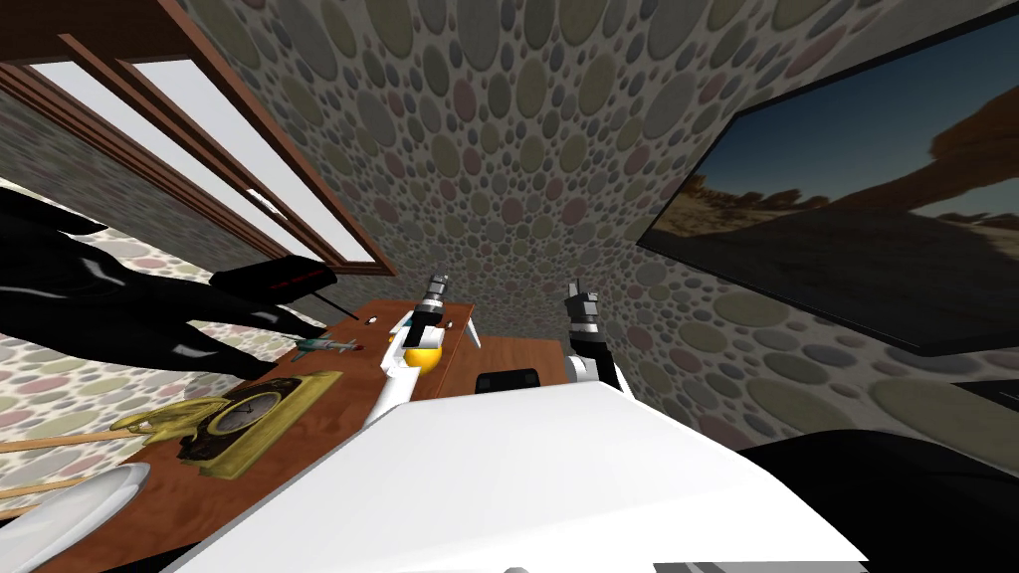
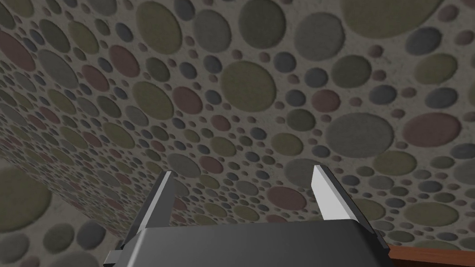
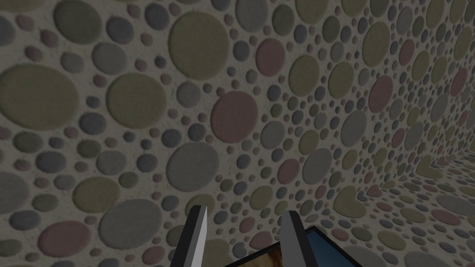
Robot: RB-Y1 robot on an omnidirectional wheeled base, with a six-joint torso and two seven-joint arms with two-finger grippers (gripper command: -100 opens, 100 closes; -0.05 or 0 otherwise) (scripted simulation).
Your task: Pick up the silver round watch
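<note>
**Brown table below a spotted wall, both arms up**

Spotted wallpaper backs a brown table (image 1: 229,497). From the left it bears a white plate (image 1: 70,507), a gold clock (image 1: 249,418) and a toy plane (image 1: 323,345). A tiny pale round thing, seemingly the watch (image 1: 370,319), lies near the far edge, just left of the left arm. The left gripper (image 2: 242,171) gapes wide, holding nothing. The right gripper (image 3: 243,211) has a narrower gap, also bare.

White plate (image 1: 75,505) cut by edge, yellow ball (image 1: 427,361) partly hidden
</note>
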